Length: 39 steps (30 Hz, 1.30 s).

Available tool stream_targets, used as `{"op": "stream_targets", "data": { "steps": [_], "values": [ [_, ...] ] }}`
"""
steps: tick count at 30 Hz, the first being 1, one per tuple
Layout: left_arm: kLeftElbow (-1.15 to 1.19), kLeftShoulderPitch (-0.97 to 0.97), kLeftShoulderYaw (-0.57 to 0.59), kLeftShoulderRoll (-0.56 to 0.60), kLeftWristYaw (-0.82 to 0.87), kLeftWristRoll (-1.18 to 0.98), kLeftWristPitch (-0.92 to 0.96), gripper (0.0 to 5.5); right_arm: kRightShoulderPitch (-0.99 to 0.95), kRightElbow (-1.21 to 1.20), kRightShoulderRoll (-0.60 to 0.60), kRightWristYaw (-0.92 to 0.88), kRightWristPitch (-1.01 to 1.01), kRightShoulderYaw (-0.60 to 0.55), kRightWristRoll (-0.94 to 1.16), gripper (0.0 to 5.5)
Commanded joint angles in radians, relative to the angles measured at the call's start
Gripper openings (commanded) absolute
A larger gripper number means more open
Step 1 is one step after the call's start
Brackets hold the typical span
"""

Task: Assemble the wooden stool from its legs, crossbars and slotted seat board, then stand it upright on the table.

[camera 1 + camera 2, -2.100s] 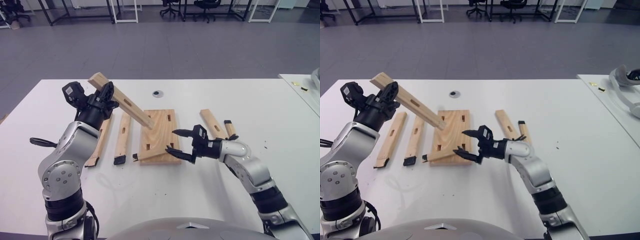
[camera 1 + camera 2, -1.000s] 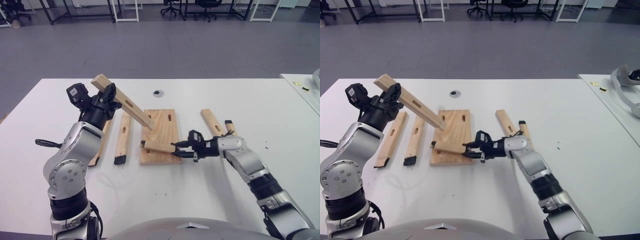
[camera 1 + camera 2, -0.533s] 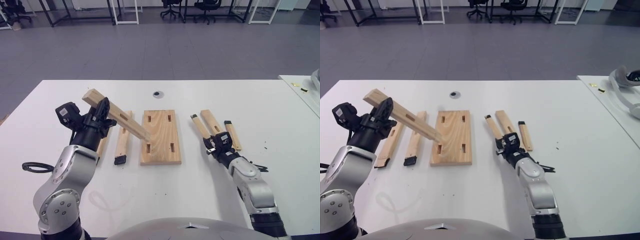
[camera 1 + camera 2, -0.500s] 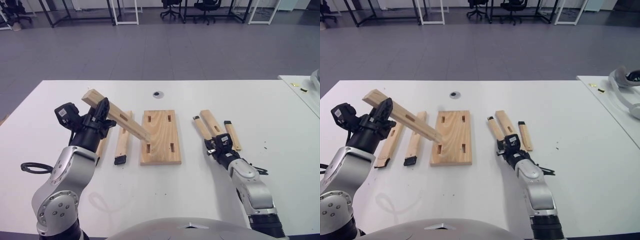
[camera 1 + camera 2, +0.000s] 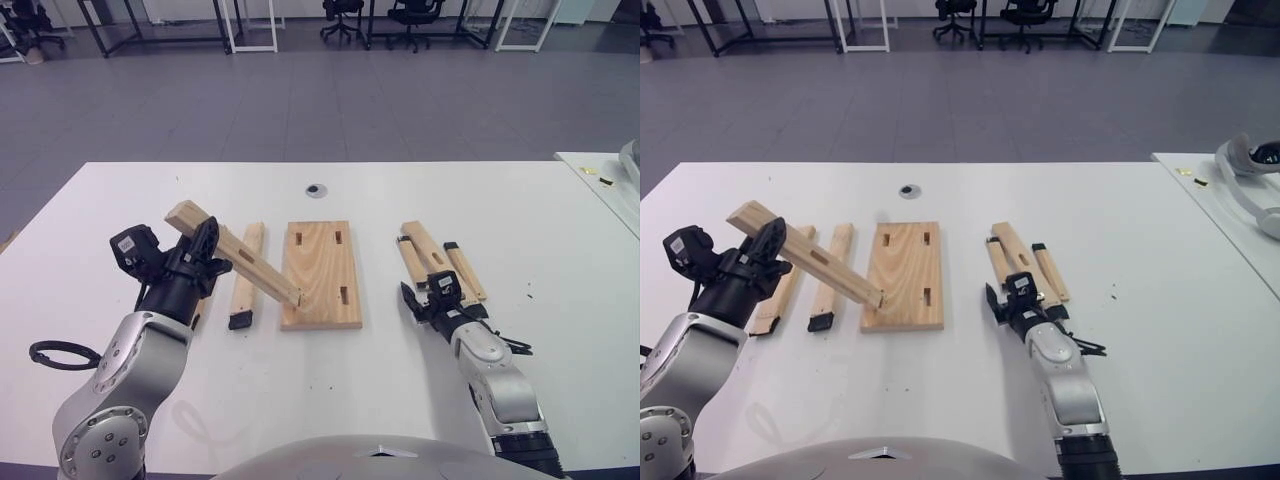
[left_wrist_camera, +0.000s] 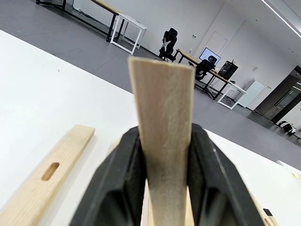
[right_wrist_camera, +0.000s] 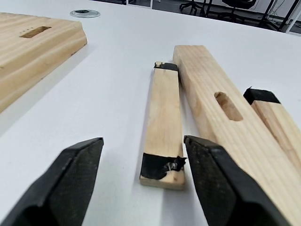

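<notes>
left gripper (image 5: 207,246) clamping leg (image 5: 256,269), seat board (image 5: 320,275) flat

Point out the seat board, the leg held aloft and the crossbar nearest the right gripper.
seat board (image 5: 321,273): left eye view, bare middle.
leg (image 5: 270,277): left eye view, below its slot.
crossbar (image 7: 164,117): right wrist view, top face, middle.

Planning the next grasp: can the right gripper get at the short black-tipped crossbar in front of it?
Probably yes. The right gripper is open and lined up on the near end of the crossbar, nothing between them. The slotted leg close beside it may crowd the grasp.
</notes>
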Motion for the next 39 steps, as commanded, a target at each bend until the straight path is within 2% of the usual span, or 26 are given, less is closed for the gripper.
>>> {"op": "stream_targets", "data": {
  "steps": [1,6,11,16,25,33,39],
  "values": [
    [-0.001,0.023,-0.029,-0.021,0.019,0.058,-0.03,1.01,-0.032,0.006,-0.001,-0.007,-0.01,0.007,-0.015,3.2],
    [0.039,0.038,-0.077,-0.084,0.039,0.16,-0.062,1.01,-0.064,0.031,0.0,-0.009,-0.013,0.016,-0.026,3.2],
    [0.015,0.05,-0.125,-0.079,0.059,0.261,-0.039,1.01,-0.086,0.037,0.0,-0.009,-0.004,0.022,-0.037,3.2],
    [-0.058,0.045,-0.239,-0.12,0.104,0.439,-0.041,1.01,-0.136,0.033,-0.012,0.009,0.021,0.04,-0.047,3.2],
    [-0.088,0.02,-0.403,-0.144,0.064,0.683,-0.015,1.01,-0.181,0.055,-0.023,0.029,0.028,0.063,-0.052,3.2],
    [-0.072,0.041,-0.417,-0.08,-0.083,0.786,0.039,1.01,-0.173,0.062,-0.014,0.013,0.021,0.067,-0.053,3.2],
    [-0.088,0.049,-0.408,-0.132,-0.098,0.767,0.155,1.01,-0.172,0.067,-0.01,0.002,0.018,0.069,-0.058,3.2]
  ]
}}
